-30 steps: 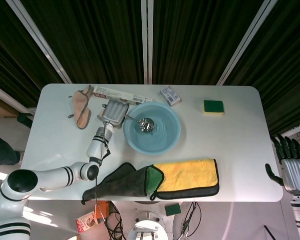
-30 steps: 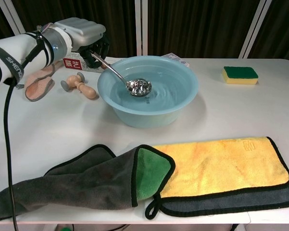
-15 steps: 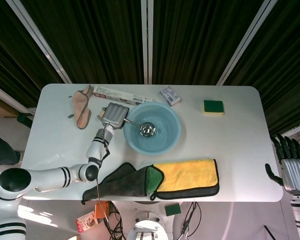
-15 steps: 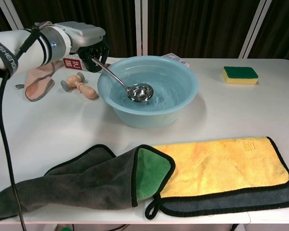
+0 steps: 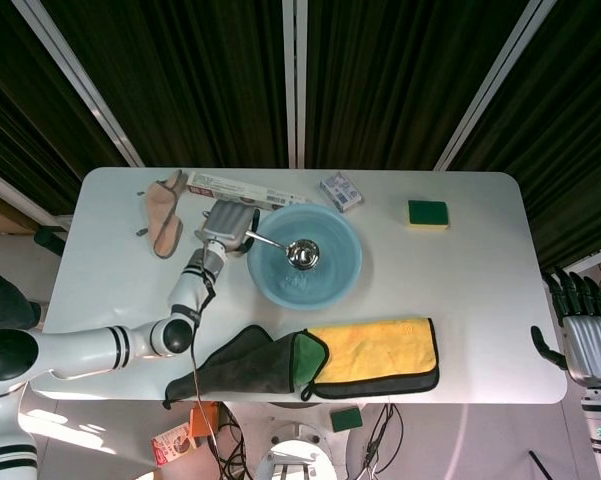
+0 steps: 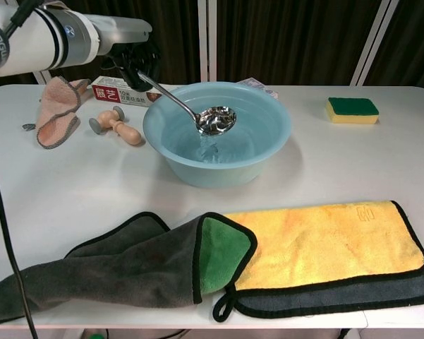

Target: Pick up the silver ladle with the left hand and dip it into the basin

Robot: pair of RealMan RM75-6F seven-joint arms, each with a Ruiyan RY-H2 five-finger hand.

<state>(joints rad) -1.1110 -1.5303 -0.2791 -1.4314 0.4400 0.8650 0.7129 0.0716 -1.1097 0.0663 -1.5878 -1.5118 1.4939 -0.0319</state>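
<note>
My left hand [image 5: 229, 223] [image 6: 130, 53] grips the handle of the silver ladle [image 5: 301, 252] [image 6: 216, 120]. The ladle's bowl hangs above the water in the light blue basin [image 5: 335, 285] [image 6: 268, 152], with water dripping from it. The handle slants up to the left over the basin's rim. My right hand [image 5: 583, 335] hangs off the table's right edge in the head view, fingers apart and empty.
A pink cloth [image 6: 56, 113], a wooden stamp [image 6: 116, 126] and a red-white box [image 6: 116, 92] lie left of the basin. A green-yellow sponge [image 6: 351, 109] sits at the back right. Yellow and grey towels [image 6: 324, 251] cover the front.
The left hand has risen, lifting the ladle's bowl out of the water and a little to the right. The right hand has not moved.
</note>
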